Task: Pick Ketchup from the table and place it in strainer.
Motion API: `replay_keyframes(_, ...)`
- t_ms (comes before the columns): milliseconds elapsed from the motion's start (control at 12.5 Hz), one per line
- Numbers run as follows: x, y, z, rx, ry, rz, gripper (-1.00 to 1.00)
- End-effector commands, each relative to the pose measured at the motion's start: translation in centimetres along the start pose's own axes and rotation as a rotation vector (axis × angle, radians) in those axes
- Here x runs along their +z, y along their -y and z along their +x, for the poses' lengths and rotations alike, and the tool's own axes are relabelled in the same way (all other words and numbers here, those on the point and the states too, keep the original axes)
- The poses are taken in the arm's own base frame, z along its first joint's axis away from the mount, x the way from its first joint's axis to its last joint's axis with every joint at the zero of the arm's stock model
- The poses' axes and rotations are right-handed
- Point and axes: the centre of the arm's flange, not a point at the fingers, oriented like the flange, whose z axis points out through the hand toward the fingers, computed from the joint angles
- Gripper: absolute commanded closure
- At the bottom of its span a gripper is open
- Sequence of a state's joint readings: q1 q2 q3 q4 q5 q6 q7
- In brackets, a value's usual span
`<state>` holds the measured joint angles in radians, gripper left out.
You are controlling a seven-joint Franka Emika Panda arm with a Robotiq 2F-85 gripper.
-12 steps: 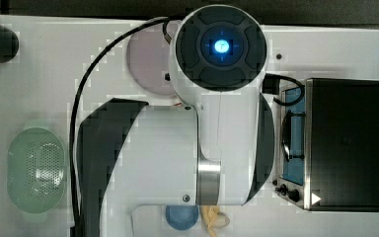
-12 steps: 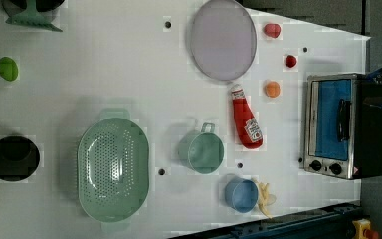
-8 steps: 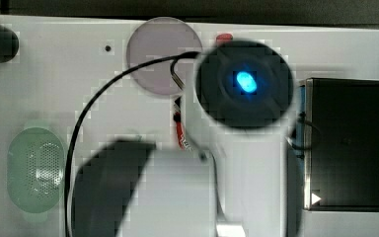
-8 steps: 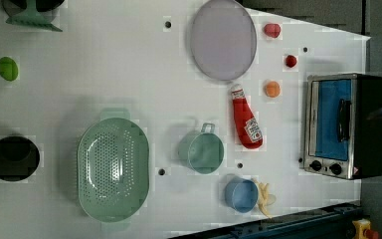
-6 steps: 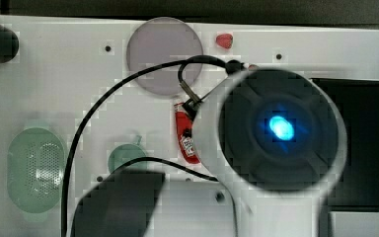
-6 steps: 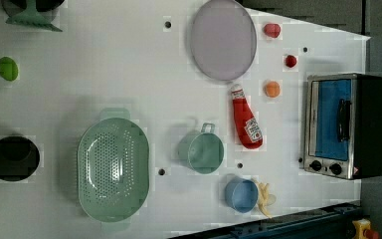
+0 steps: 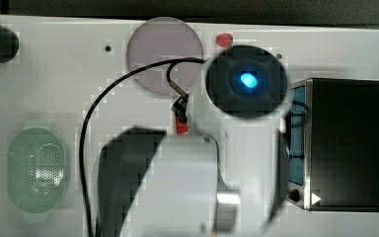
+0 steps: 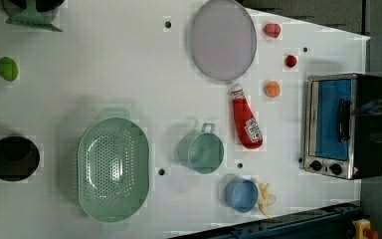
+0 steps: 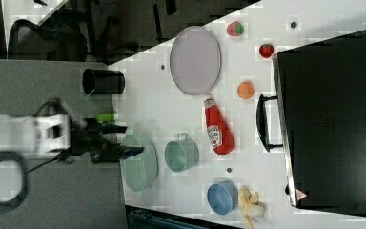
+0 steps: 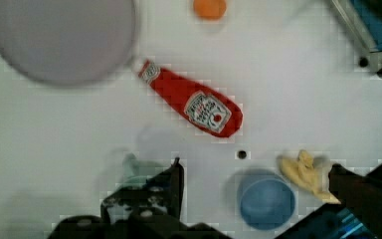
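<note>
Gripper (image 10: 253,181) open wide, fingers spread, nothing held, hanging above the table (image 8: 104,74). Below it the ketchup bottle (image 10: 191,99) lies flat mid-table, cap touching the round grey plate (image 10: 54,40), w/ a blue cup (image 10: 266,201) nearby. Green strainer (image 8: 113,169) sits well apart, past the green mug (image 8: 201,151), nr the table's front edge.

Most of the Ketchup (image 7: 181,126) under the blurred arm (image 7: 177,187) in the top view
</note>
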<state>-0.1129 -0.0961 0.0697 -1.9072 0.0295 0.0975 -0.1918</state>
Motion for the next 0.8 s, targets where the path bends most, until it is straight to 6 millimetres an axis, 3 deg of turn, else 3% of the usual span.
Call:
replay_keyframes(80, 8.2, 1.2, 0.8, -0.312, 0.067, -0.035, -1.00)
replay_keyframes(480, 16.6, 1.5, 0.8, -0.703, 0.016, -0.008, -1.00)
replay_keyframes(800, 23.4, 1.7, 0.7, -0.758, -0.005, 0.000, -1.00)
